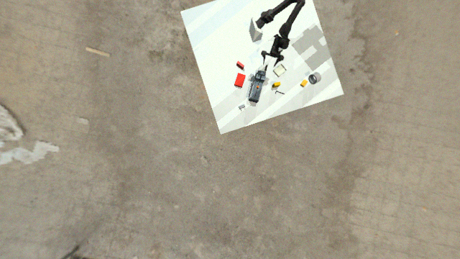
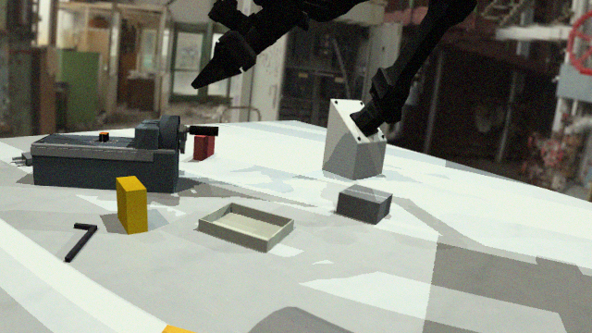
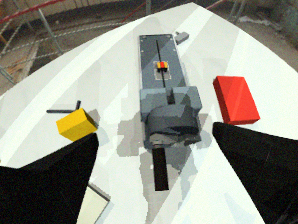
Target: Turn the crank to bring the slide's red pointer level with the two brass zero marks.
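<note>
I am working in an industrial workshop or factory hall. Behind my white table [image 2: 416, 296], across the top of the exterior frame, stand dark steel racks [image 2: 319, 60], pipes with a red valve wheel [image 2: 580, 43] at upper right, and a green door [image 2: 79, 88] at upper left. Below lies stained, cracked concrete floor [image 1: 108, 180].
</note>
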